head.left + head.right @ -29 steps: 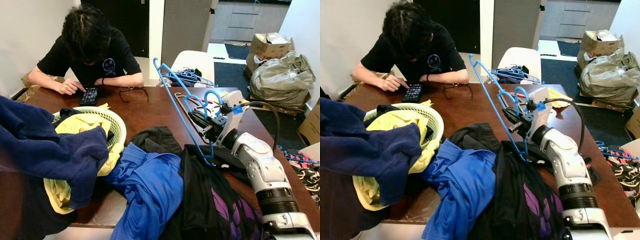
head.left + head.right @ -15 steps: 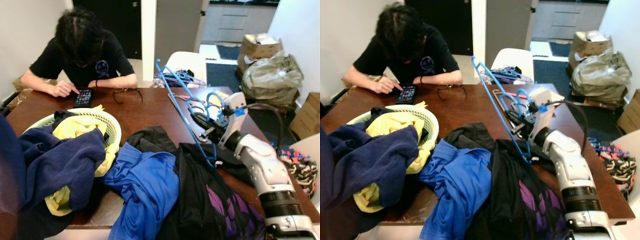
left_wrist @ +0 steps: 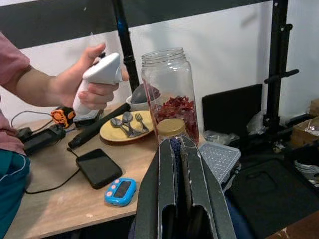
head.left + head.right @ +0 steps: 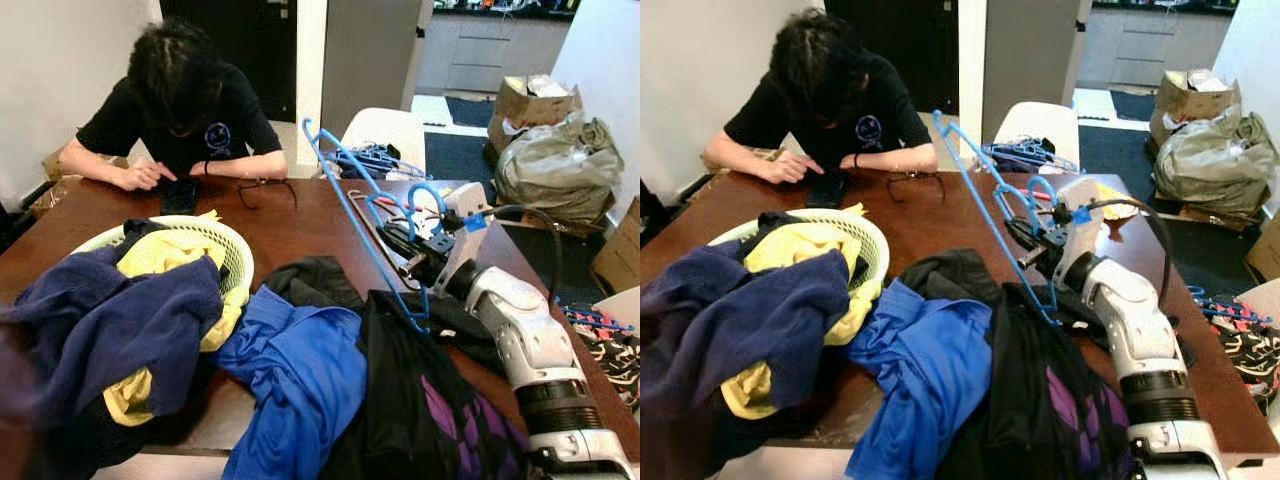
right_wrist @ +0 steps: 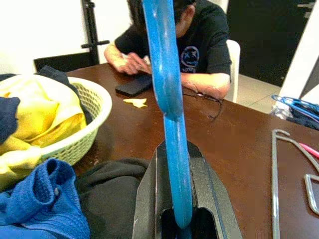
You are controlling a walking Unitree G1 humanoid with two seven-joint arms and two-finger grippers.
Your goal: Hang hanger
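A blue plastic hanger (image 4: 362,222) stands tilted over the right half of the brown table (image 4: 300,225), its hook (image 4: 425,192) toward the far right. My right gripper (image 4: 398,238) is shut on it near the hook, and the right wrist view has the blue bar (image 5: 167,74) running up from between the fingers (image 5: 149,199). My left gripper (image 3: 178,144) is shut, with dark blue cloth pinched between its fingers. A navy garment (image 4: 110,310) hangs low at the left, over the basket.
A pale green basket (image 4: 238,262) holds yellow clothes. A blue shirt (image 4: 300,370) and a black garment (image 4: 420,400) lie on the table's near edge. A person (image 4: 180,100) sits at the far side. A white chair (image 4: 385,135) holds more hangers. Bags (image 4: 560,160) crowd the floor at right.
The navy garment has sunk lower at the left. The camera has shifted a little. My right gripper and the blue hanger stay in about the same place.
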